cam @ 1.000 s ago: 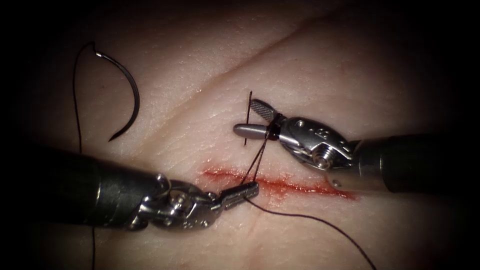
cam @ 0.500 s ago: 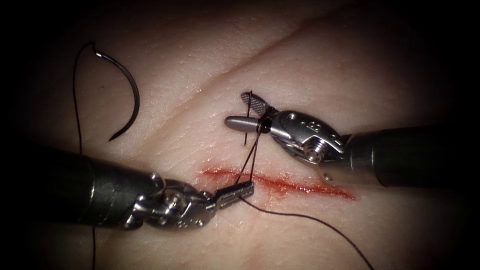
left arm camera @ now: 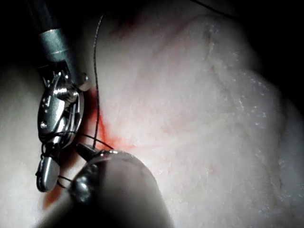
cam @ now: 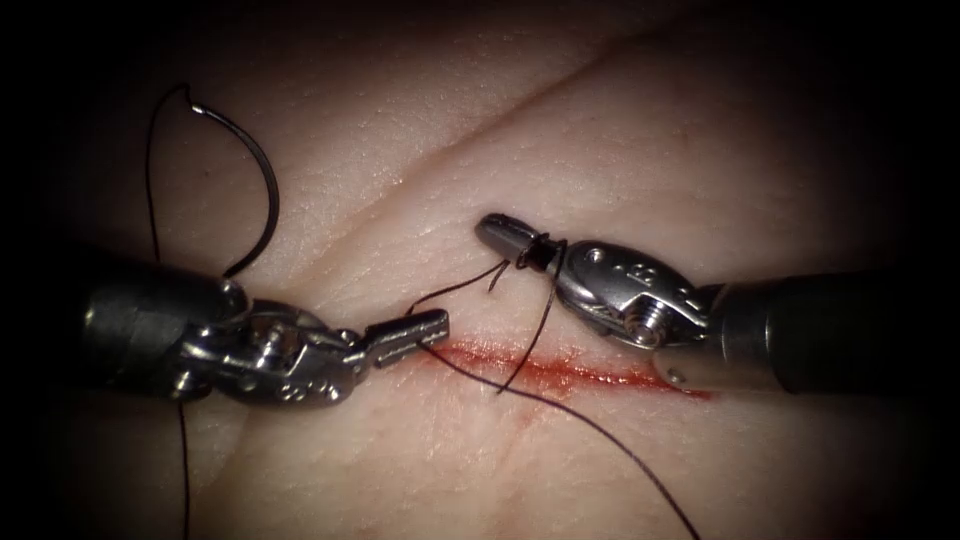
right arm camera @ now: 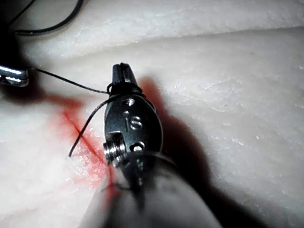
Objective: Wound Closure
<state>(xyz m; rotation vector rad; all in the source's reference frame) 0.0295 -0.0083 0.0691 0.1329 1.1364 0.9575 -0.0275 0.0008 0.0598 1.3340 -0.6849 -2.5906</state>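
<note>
Both tools, left and right, grip thread; endoscope shows needle lying free.

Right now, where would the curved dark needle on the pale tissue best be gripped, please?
The curved dark needle lies flat on the tissue, not in it: likely grip its bulging mid-arc from the right. Left tool and right tool hold thread.

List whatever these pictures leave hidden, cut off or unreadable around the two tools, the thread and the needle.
- Needle: it lies free on the tissue, left of the cut; its tip runs behind the left tool in the endoscope view.
- Thread: both long strands leave at the endoscope view's bottom edge, so their ends are cut off.
- Right tool: thread is wrapped round its shut jaws; the short tail's grip is too small to confirm.
- Left tool's grip on the thread: blurred in the left wrist view.
</note>
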